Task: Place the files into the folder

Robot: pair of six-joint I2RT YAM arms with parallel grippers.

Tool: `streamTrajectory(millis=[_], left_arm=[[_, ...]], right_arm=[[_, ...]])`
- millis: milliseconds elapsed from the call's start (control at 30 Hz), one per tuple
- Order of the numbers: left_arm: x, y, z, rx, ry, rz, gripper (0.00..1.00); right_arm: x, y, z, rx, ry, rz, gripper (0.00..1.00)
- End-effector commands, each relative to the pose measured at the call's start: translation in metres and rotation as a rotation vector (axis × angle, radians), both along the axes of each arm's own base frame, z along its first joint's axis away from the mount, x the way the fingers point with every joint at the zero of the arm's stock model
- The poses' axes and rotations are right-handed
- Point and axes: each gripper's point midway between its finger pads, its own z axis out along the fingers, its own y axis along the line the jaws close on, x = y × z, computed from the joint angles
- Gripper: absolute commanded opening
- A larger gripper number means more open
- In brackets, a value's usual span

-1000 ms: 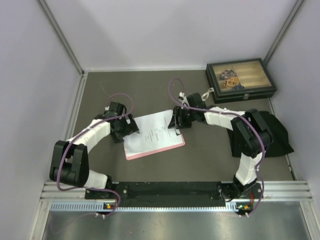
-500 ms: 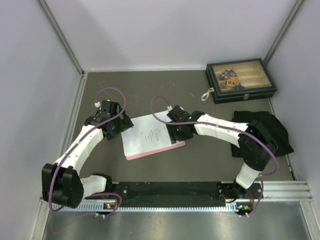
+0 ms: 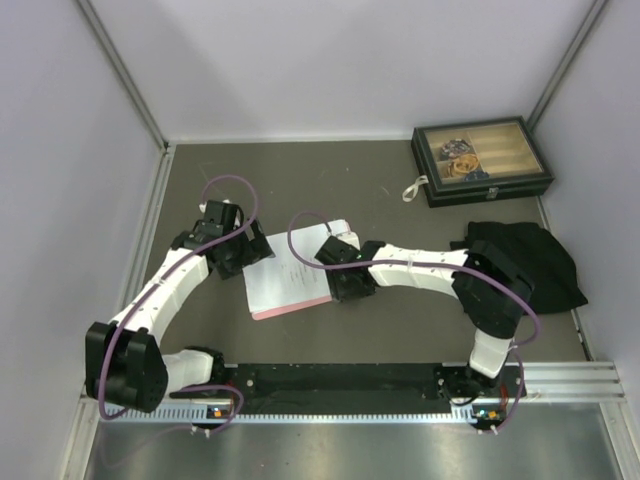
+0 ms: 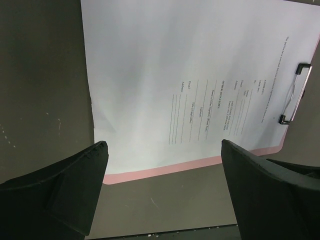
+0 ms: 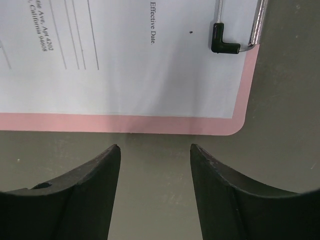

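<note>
Two black grippers flank a flat pink folder (image 3: 290, 309) on a matte, dark grey table (image 3: 400, 200). The folder is a thin rectangular board with rounded corners. A smooth white sheet (image 4: 160, 60) lies flat on it, carrying a few short lines of black print and some ruled blanks. A bright wire clip (image 4: 295, 92) with a black rubber tip rests on the sheet at one short end. We cannot tell whether a second sheet lies beneath the top one.

We see the left gripper (image 4: 162, 150) released, its jaws spread wide with nothing between them. The sheet spreads out straight ahead of it, a pink strip of the folder's long edge runs across just beyond its fingertips, and the clip sits far off to its right.

The right gripper (image 5: 155, 147) is also unclenched and empty, with bare table between its blunt, curved fingers (image 5: 87, 190). The folder's pink border and rounded corner lie just ahead of it, apart from its fingertips, and the clip lies ahead and slightly right.
</note>
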Motion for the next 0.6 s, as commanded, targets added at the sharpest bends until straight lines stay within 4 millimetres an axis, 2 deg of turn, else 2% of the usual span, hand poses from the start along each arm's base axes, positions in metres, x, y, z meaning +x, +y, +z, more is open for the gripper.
streamTrajectory(millis=[0,200,233,267,367,400,467,500,533,567], left_arm=[[0.006,0.004,0.012,0.04,-0.068,-0.032,0.98],[0.009,0.004,0.015,0.044,-0.069,-0.039,0.98],[0.01,0.003,0.016,0.039,-0.071,-0.039,0.99],[0.011,0.002,0.016,0.037,-0.071,-0.042,0.98],[0.011,0.001,0.018,0.031,-0.074,-0.045,0.98],[0.011,0.001,0.017,0.031,-0.071,-0.043,0.98],[0.01,0.0,0.019,0.024,-0.072,-0.043,0.98],[0.009,-0.001,0.02,0.02,-0.068,-0.041,0.98],[0.007,-0.003,0.02,0.008,-0.062,-0.048,0.98],[0.006,-0.004,0.022,-0.001,-0.062,-0.05,0.98]], right_arm=[[0.007,0.008,-0.002,0.015,-0.033,-0.033,0.57],[0.015,0.012,-0.007,0.006,-0.055,-0.04,0.58],[0.02,0.018,-0.005,0.021,-0.064,-0.038,0.59],[0.022,0.022,-0.012,0.023,-0.047,-0.031,0.59],[0.044,0.031,-0.01,0.048,-0.064,-0.045,0.59],[0.053,0.031,-0.017,0.033,-0.068,-0.051,0.59],[0.076,0.041,-0.01,0.045,-0.106,-0.045,0.59],[0.086,0.042,-0.018,0.035,-0.109,-0.046,0.59],[0.11,0.049,-0.005,0.065,-0.142,-0.064,0.6],[0.124,0.049,-0.002,0.061,-0.162,-0.052,0.6]])
